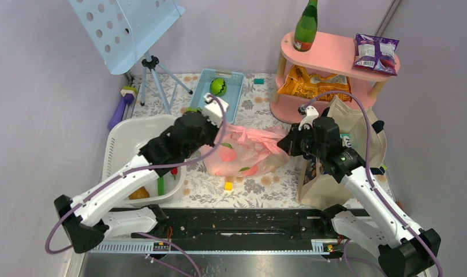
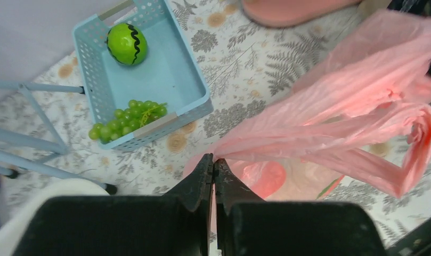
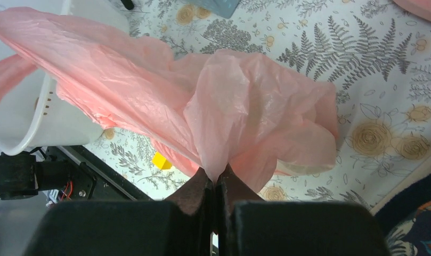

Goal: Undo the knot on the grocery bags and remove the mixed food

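The thin pink plastic bag (image 1: 248, 151) lies mid-table, its top pulled out between my two grippers. My left gripper (image 1: 212, 137) is shut on the bag's left handle, and the left wrist view shows its tips (image 2: 213, 160) pinching the stretched pink film (image 2: 335, 117). My right gripper (image 1: 284, 144) is shut on the bag's right side, pinching a fold of the film (image 3: 245, 106) at its tips (image 3: 217, 173). The beige canvas tote (image 1: 320, 193) stands under my right arm. Red-pink round shapes (image 2: 266, 178) show at the bag's side. The food inside is hidden.
A white tub (image 1: 118, 147) stands at the left under my left arm. A blue basket (image 1: 234, 81) at the back holds a green ball (image 2: 126, 44) and grapes (image 2: 125, 118). A pink shelf (image 1: 335, 55) carries a green bottle, purple and orange packets. A yellow block (image 1: 228, 186) lies near the bag.
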